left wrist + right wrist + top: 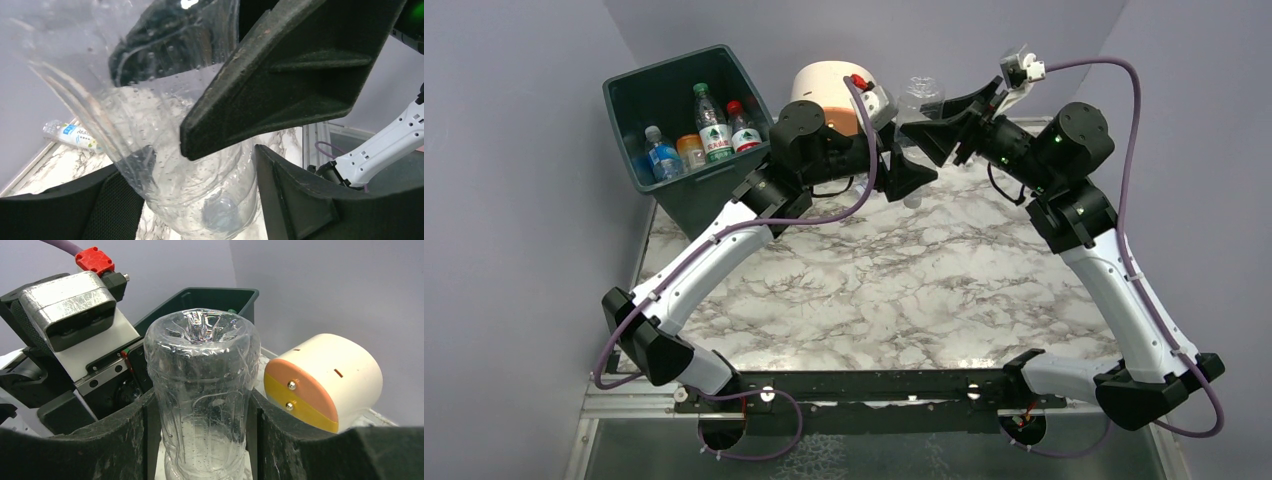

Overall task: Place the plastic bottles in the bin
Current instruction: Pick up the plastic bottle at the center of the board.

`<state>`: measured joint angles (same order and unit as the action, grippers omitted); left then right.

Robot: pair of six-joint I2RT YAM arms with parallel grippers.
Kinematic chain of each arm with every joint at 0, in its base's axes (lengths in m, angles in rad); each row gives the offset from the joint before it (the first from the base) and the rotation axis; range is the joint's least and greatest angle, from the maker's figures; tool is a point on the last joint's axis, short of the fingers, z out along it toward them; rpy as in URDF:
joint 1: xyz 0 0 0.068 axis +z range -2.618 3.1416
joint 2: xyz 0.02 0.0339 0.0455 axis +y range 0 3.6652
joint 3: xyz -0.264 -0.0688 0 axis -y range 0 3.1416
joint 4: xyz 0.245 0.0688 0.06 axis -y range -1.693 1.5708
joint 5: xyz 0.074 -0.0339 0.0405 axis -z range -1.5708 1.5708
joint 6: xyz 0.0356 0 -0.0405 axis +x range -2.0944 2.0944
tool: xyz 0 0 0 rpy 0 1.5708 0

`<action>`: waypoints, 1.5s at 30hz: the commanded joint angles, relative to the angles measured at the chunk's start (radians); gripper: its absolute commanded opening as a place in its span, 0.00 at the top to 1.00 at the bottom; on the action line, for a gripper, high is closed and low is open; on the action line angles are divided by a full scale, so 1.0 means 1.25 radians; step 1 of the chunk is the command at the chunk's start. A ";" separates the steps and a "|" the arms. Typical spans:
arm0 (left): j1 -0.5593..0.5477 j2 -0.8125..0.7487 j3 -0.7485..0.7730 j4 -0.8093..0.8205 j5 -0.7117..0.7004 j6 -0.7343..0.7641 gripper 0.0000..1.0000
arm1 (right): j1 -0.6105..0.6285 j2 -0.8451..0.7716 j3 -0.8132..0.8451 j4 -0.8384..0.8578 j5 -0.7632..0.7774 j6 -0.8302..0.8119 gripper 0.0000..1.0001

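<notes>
Black fingers hide most of the clear bottle (202, 385). In the top view its clear base end (919, 98) shows above the fingers and its cap end below them, at upper centre of the frame, above the bench (874, 280) and right of the bin. In the right wrist view its lower end is cut off at the bottom edge. The right gripper (200, 450) is closed on it, with a finger pressed to each side. The left gripper (200, 210) has its fingers either side of the same bottle, low in the left wrist view. Through the droplet-covered, glaring plastic I cannot tell whether they touch it.

The bin (654, 100) stands at upper left in the top view, its near right corner covered by the left arm. Four bottles show inside: a blue-labelled bottle (662, 155), an orange bottle (690, 152), a green-labelled bottle (714, 125) and a red-labelled bottle (743, 128). A white-labelled bottle (70, 134) lies on its side on the bench at the left of the left wrist view. The round cream drawer unit (824, 88) sits just right of the bin, partly hidden by the arm.
</notes>
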<state>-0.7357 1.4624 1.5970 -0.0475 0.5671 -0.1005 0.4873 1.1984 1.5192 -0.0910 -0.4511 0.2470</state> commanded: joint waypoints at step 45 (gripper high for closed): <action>0.266 -0.075 0.054 -0.105 0.000 -0.003 0.61 | 0.006 -0.052 0.077 -0.165 0.307 0.107 0.05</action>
<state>-0.4763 1.4113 1.6455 -0.1677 0.5171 -0.0975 0.4961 1.1259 1.5925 -0.2611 -0.1123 0.3672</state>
